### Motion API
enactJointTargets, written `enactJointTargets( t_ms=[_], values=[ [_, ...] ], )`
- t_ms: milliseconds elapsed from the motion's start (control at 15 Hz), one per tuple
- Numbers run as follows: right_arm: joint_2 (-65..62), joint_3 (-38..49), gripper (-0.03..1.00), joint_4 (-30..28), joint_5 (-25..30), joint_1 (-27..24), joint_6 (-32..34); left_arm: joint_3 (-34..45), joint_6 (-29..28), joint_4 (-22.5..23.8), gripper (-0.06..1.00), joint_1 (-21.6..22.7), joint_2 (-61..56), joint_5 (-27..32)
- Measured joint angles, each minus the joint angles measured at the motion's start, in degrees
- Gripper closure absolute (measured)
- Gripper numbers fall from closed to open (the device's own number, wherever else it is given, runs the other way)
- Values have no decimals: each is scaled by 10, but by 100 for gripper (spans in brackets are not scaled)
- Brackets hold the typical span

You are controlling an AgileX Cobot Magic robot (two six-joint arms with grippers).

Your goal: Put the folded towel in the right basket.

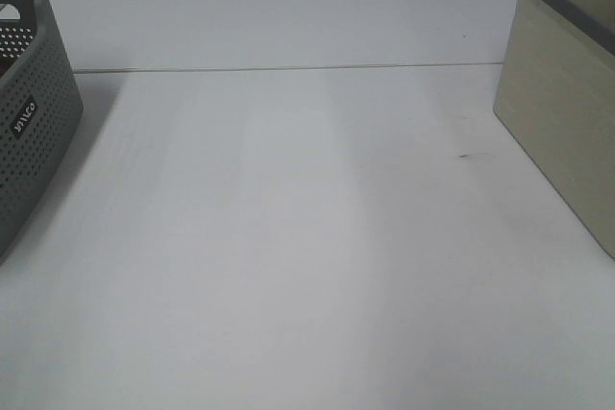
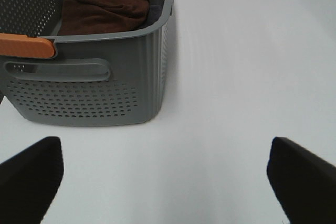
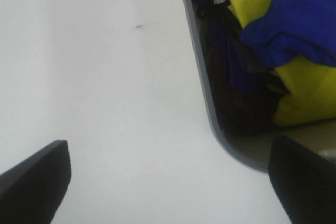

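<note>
A brown folded towel lies inside the grey perforated left basket, which shows at the left edge of the high view. The beige right basket with a grey rim stands at the right edge. It holds yellow cloth and blue cloth. My left gripper is open and empty over the table, just short of the left basket. My right gripper is open and empty, beside the right basket's rim. Neither gripper shows in the high view.
The white table lies between the two baskets, with a seam across its far part and a small dark mark near the right basket. An orange piece sits on the left basket's rim.
</note>
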Motion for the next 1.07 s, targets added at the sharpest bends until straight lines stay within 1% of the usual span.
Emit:
enactJointTargets(
  t_ms=[67, 133, 200, 267, 467, 533, 600, 800, 867, 1067],
  values=[
    [-30, 32, 0, 0, -7, 0, -6, 0, 0, 0, -4, 0, 0, 0],
    [-121, 116, 0, -2, -29, 0, -7, 0, 0, 0, -4, 0, 0, 0],
    [-180, 170, 0, -9, -42, 0, -7, 0, 0, 0, -4, 0, 0, 0],
    [-211, 190, 0, -12, -45, 0, -7, 0, 0, 0, -4, 0, 0, 0],
    [-389, 293, 0, -32, -46, 0, 3, 0, 0, 0, -4, 0, 0, 0],
    [-508, 338, 0, -37, -42, 0, 7, 0, 0, 0, -4, 0, 0, 0],
    [-537, 346, 0, -38, -40, 0, 7, 0, 0, 0, -4, 0, 0, 0],
    [-663, 372, 0, -50, -9, 0, 7, 0, 0, 0, -4, 0, 0, 0],
    [-670, 378, 0, -50, -1, 0, 7, 0, 0, 0, -4, 0, 0, 0],
    [-670, 388, 0, -46, -5, 0, 7, 0, 0, 0, -4, 0, 0, 0]
  ],
)
